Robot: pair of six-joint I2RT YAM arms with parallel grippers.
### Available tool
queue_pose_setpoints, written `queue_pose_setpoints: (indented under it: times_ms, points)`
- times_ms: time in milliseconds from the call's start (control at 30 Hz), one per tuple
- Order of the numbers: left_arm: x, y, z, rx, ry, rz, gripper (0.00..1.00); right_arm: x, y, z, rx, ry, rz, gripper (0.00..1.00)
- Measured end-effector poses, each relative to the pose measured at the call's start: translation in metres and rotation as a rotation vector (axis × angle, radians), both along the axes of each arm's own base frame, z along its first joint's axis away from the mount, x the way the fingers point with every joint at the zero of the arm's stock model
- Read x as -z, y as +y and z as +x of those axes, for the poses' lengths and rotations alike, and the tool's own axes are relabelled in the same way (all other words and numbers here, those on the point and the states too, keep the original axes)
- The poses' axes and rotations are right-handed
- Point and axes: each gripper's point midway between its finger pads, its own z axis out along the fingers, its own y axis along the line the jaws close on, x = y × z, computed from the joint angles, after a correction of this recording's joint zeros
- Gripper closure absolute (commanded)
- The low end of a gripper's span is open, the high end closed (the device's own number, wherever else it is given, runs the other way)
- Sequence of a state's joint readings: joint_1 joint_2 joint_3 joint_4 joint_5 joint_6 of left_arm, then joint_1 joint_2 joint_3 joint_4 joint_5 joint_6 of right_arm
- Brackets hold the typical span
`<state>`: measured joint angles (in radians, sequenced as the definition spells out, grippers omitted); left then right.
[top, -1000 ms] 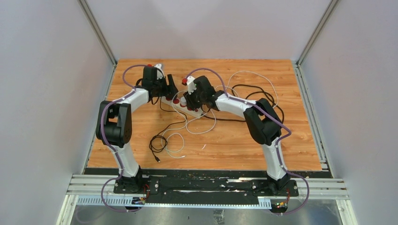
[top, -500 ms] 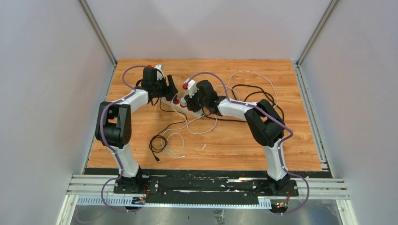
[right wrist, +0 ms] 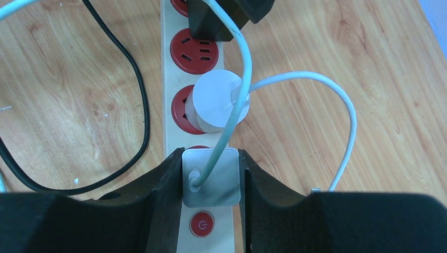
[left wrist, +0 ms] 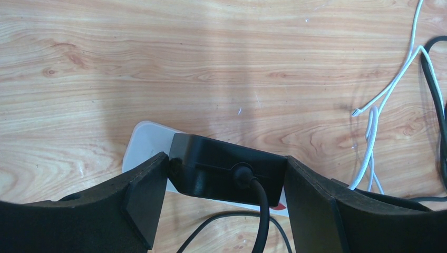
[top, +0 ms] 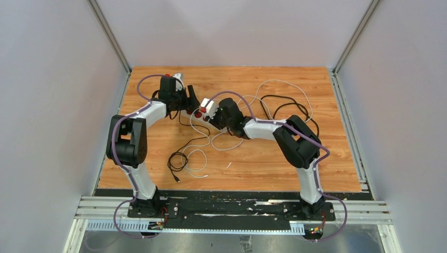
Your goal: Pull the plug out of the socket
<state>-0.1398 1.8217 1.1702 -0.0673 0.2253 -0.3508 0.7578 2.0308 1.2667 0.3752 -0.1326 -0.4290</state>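
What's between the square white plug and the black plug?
Right wrist view: from the square white plug, a round white plug, then an empty red outlet, then the black plug.

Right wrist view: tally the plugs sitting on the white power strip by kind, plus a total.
Black block-shaped plug: 1
Round white plug: 1
Square white plug: 1
Total: 3 plugs on the long white power strip
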Motion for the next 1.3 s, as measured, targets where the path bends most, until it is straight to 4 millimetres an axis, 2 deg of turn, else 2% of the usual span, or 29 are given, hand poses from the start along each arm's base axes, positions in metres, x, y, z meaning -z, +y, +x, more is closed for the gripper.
queue_pose_setpoints:
  times_ms: [200, 600, 767, 1100, 1300]
  points:
    - [0.0, 0.0, 0.0, 0.0, 0.001, 0.0, 0.25, -0.001, 0.0, 0.0, 0.025, 0.01, -0.015, 1.0]
    - [0.0, -0.002, -0.004, 0.013, 0.002, -0.006, 0.25, 0.001, -0.006, -0.005, 0.205, 0.321, 0.082, 1.0]
    - [0.0, -0.003, -0.004, 0.015, -0.002, -0.005, 0.24, 0.001, -0.007, -0.005, 0.197, 0.358, 0.113, 1.0]
    - [0.0, -0.005, -0.008, 0.018, 0.01, -0.011, 0.25, -0.007, -0.013, -0.012, 0.014, 0.156, 0.079, 1.0]
    - [0.0, -0.005, -0.008, 0.016, 0.009, -0.01, 0.24, -0.03, -0.017, -0.011, -0.061, 0.035, 0.033, 1.0]
